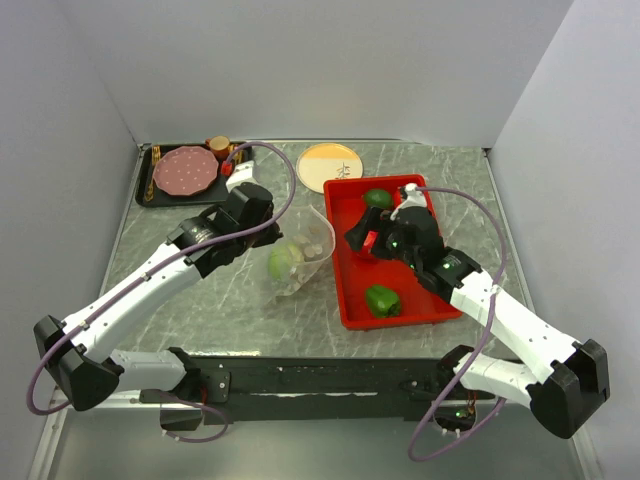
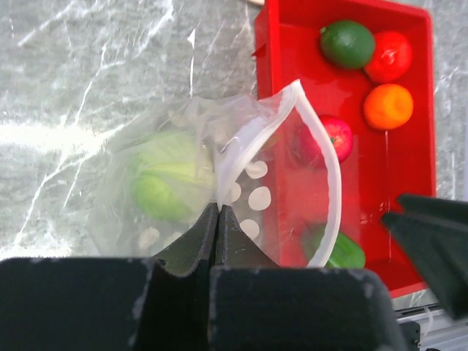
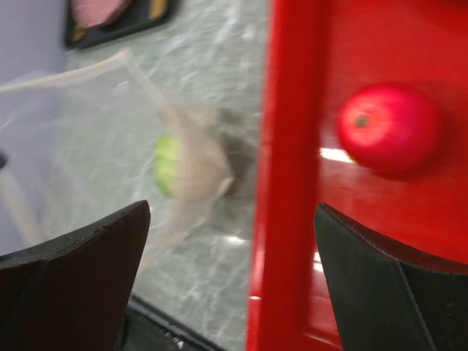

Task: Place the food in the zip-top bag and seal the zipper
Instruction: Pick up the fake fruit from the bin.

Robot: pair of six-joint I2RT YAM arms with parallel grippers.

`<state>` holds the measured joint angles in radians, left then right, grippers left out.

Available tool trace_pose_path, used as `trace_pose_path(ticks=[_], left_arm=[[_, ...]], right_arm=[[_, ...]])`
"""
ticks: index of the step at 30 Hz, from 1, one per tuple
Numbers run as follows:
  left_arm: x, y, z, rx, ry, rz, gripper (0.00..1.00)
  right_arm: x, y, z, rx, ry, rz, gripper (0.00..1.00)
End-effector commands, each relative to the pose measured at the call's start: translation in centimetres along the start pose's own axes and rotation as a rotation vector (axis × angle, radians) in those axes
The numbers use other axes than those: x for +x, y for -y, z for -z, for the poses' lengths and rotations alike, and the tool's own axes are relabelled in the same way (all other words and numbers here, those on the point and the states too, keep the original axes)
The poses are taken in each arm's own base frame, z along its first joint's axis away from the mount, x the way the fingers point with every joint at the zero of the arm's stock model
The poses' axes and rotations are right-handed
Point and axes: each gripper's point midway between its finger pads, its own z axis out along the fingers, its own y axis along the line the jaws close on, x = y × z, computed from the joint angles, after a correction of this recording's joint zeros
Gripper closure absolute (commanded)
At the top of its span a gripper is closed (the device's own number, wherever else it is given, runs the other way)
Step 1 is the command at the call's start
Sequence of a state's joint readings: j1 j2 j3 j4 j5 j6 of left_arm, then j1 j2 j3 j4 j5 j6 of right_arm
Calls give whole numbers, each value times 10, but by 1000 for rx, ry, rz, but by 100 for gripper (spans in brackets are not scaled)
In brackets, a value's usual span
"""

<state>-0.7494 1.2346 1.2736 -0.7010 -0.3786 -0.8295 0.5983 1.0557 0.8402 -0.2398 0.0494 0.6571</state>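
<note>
Left gripper (image 2: 219, 223) jaws are pressed together on the bag (image 2: 117, 212) rim, a pinch only its wrist view shows; green food (image 2: 164, 183) lies inside, just ahead. Right gripper (image 3: 230, 212) gapes wide over the tray (image 3: 285, 146) rim, red fruit (image 3: 387, 128) ahead-right

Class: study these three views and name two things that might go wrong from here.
1. The left gripper pinches only a thin fold at the mouth of the zip-top bag; the film might slip free and the mouth sag shut.
2. The right gripper stands open over the wall of the red tray, near the round red apple; it may roll from closing fingers.
</note>
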Motion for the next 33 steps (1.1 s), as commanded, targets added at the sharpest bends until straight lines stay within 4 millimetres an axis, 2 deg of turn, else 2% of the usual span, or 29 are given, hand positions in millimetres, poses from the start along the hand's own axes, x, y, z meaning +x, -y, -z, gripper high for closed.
trace_pose_path(ticks=[1, 3, 7, 9, 12, 16, 19, 20, 21, 22, 24, 29, 33], left_arm=[[-6, 2, 6, 18, 21, 29, 99], [-11, 10, 12, 72, 30, 10, 99], [-2, 10, 5, 82, 12, 21, 99], [2, 15, 6, 114, -4, 33, 99], [-4, 15, 8, 130, 29, 37, 99], [-3, 12, 5, 102, 24, 18, 99], [0, 13, 6, 120, 14, 24, 99], [-3, 14, 11, 136, 25, 30, 99], [-1, 12, 10, 134, 27, 34, 99], [-1, 10, 11, 132, 33, 35, 99], [-1, 8, 14, 140, 44, 29, 99], [-1, 5, 12, 122, 44, 11, 99], [-5, 10, 13, 135, 50, 38, 99]], right_arm=[[-14, 46, 9, 166, 55, -46, 0], [-16, 64, 13, 233, 63, -67, 0], [-23, 76, 19, 272, 86, -86, 0], [-28, 71, 21, 241, 106, -84, 0], [-25, 58, 21, 150, 97, -59, 0], [-15, 52, 14, 103, 44, -25, 0], [-8, 53, 7, 114, -2, -62, 0], [-6, 57, 5, 140, -23, -64, 0], [4, 67, 3, 194, -79, -59, 0], [0, 70, 3, 231, -71, -61, 0], [3, 84, 4, 298, -81, -56, 0], [7, 93, 5, 336, -97, -28, 0], [13, 100, -6, 366, -133, -8, 0]])
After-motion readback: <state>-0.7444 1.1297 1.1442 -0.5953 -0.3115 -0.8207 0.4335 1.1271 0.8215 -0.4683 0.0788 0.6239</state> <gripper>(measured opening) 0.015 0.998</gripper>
